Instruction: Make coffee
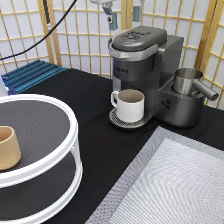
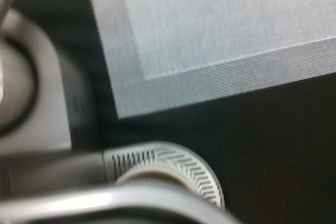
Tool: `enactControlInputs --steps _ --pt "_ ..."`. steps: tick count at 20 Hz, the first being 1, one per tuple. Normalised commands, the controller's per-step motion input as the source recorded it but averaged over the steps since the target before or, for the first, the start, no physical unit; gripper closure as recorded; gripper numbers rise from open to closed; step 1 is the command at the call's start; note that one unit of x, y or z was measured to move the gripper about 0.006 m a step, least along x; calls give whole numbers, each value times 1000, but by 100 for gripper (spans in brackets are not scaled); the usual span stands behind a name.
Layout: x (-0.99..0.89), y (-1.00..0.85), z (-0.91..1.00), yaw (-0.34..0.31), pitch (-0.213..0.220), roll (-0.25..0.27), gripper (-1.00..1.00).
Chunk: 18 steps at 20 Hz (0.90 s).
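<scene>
A: Machine (image 1: pixel 145 65) sits just below the claw (image 1: pixel 123 19), lid down; mug (image 1: pixel 130 105) on the drip grate (image 1: pixel 119 120) lower still.

B: Claw?

A: Fingers spread, holding nothing.

B: Pod?

A: Not visible in either view. I'd expect it light, thin-walled, crushable; grip the rim gently.

B: Wrist view?

A: Grate (image 2: pixel 184 167) and mat (image 2: pixel 225 45) from overhead; only the exterior shows the claw.

Hung at the exterior view's top, above a closed grey coffee machine (image 1: pixel 142 70): a two-finger gripper (image 1: pixel 123 16), fingers apart, holding nothing. On its round drip tray (image 1: pixel 119 120), a white handled mug (image 1: pixel 129 105). At the left, a tan handleless cup (image 1: pixel 8 147) on a white two-tier round stand (image 1: pixel 60 150).
</scene>
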Motion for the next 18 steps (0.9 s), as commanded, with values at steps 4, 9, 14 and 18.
enactControlInputs --steps 4,9,14,18 --pt "-374 19 -159 72 0 25 -100" --pt "46 47 19 0 0 2 -100" --pt "203 0 -81 -5 0 3 -100" --pt "237 0 -129 -5 0 0 -100"
